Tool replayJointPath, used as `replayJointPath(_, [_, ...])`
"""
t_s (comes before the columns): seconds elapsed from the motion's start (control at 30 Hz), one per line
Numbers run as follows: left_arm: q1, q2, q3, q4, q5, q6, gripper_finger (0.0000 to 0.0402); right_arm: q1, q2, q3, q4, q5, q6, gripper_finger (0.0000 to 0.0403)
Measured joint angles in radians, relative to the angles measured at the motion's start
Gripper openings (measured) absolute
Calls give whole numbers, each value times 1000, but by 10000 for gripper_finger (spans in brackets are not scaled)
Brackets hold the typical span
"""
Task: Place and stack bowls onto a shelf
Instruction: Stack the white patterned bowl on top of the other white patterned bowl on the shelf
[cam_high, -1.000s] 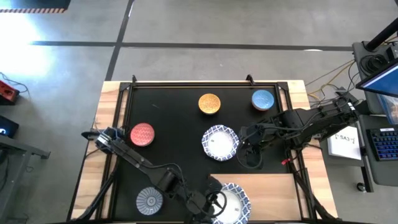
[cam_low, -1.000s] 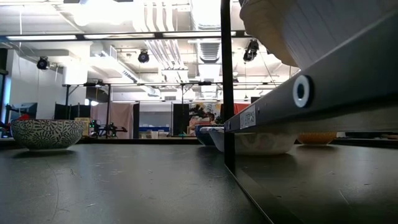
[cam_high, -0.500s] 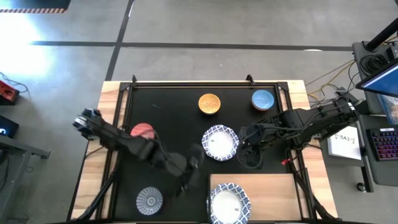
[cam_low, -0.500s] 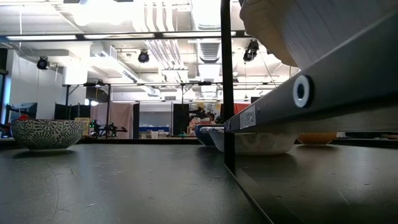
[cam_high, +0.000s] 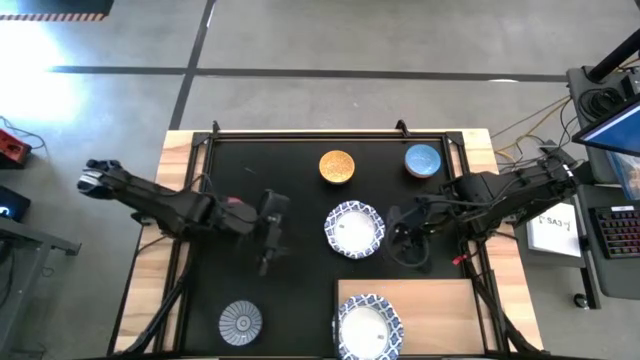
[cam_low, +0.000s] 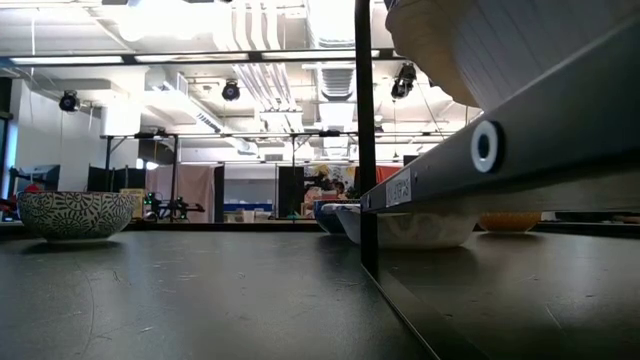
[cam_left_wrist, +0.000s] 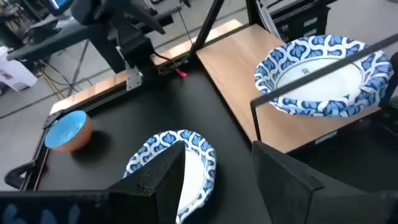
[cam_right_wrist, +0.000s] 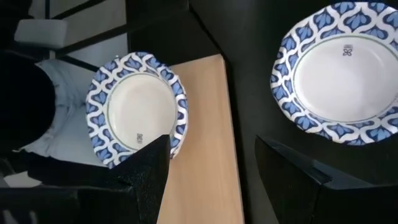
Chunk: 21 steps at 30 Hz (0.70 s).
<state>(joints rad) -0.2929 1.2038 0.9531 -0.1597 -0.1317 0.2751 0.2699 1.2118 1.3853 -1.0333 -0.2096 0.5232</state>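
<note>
A large white bowl with a blue patterned rim sits on the light-wood shelf at the near edge. It also shows in the left wrist view and the right wrist view. A second such bowl stands on the black mat. The orange and blue bowls stand farther back, and the grey-striped bowl at the near left. The pink-red bowl is mostly hidden under my left arm. My left gripper hangs open and empty over the mat, left of the second large bowl. My right gripper is open and empty, right of that bowl.
The black mat has a metal frame around it. In the low view a frame post stands in front. A monitor and keyboard lie beyond the table's right edge. There is bare mat between the grey-striped bowl and the shelf.
My left gripper has drawn away from the large bowl on the shelf, going toward the table's far and left edges, and now hangs over the middle-left of the mat. The bowl has stayed on the shelf.
</note>
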Motion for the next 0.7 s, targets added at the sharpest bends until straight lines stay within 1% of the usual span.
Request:
replayJointPath(0.17, [17, -56, -131, 132, -1, 4, 169, 0, 1, 0, -1, 2, -8, 221])
replayJointPath(0.27, [16, -64, -195, 235, 0, 3, 169, 0, 1, 0, 1, 44, -59, 221])
replayJointPath(0.37, [19, -63, -226, 287, 0, -22, 169, 0, 5, 0, 2, 123, -126, 221])
replayJointPath(0.47, [20, -62, -234, 306, -7, -41, 169, 0, 10, -1, 7, 182, -132, 221])
replayJointPath(0.53, [20, -61, -234, 302, -12, -55, 169, 0, 16, -2, 48, 256, -124, 221])
replayJointPath(0.63, [20, -61, -235, 302, -13, -51, 169, 0, 36, -2, 103, 331, -125, 221])
replayJointPath(0.7, [20, -61, -234, 297, -13, -57, 169, 0, 51, -3, 150, 413, -156, 221])
